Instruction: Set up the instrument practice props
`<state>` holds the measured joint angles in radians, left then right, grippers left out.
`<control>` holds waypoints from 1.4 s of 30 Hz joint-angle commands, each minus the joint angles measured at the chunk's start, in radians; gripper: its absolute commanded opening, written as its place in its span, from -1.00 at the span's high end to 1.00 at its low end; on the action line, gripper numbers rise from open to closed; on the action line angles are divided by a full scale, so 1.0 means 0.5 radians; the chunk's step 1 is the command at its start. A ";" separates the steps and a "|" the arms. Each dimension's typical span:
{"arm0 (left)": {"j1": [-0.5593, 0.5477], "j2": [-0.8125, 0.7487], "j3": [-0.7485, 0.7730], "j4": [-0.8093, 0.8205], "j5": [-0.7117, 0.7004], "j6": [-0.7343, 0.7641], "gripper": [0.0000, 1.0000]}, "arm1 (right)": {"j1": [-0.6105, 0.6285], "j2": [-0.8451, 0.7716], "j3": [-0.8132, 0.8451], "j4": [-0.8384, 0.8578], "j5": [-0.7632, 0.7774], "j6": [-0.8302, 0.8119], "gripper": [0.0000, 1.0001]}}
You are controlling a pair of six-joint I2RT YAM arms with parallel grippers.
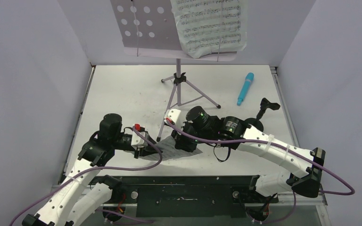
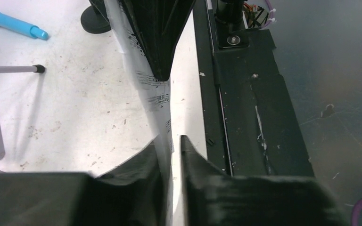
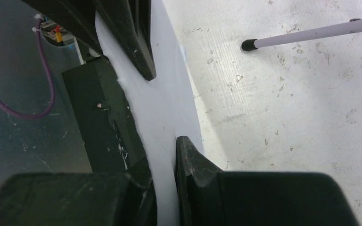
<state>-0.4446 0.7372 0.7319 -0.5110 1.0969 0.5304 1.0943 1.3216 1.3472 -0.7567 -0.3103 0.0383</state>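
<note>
**Left gripper point(image 1: 139, 150) and right gripper point(image 1: 181, 145) on one loose page**

From above: facing each other well above the table point(image 1: 122, 94), near its front edge, with a loose sheet-music page point(image 1: 168, 153) slung between them. Behind, the lilac music stand point(image 1: 178, 80) upright, a second page point(image 1: 212, 26) already on its desk. To the right, the toy microphone point(image 1: 245, 88) lying flat. Near it, the mic stand point(image 1: 266, 107), clip empty, just beside the right arm.

From the left wrist: jaws drawn close about the page edge, a sliver of gap showing. Cannot tell whether pinching yet.

From the right wrist: nearly shut on the same page, paper running straight between the fingers.

Likely step: carrying this page up to the stand's desk. Settle the left gripper's pinch before lifting. Raise both ends together, keeping the paper lightly taut and clear of the tripod legs. Avoid pulling apart, for fear of a tear or a slip.
</note>
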 commanded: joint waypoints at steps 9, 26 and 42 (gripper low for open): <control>-0.010 -0.113 -0.126 0.503 -0.197 -0.453 1.00 | -0.164 -0.144 -0.027 0.238 0.094 0.199 0.31; -0.004 -0.142 -0.727 2.451 -0.808 -2.230 1.00 | -1.337 -0.760 -0.766 1.105 -0.798 0.862 -1.00; 0.011 -0.155 -0.666 3.278 -1.166 -2.762 1.00 | -1.348 -0.802 -1.086 2.055 -1.275 1.391 -0.83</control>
<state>-0.4435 0.6640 0.3550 0.9661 0.5694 -0.7536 0.3908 0.9173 0.8062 0.0578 -0.8700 0.6685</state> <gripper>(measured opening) 0.007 0.905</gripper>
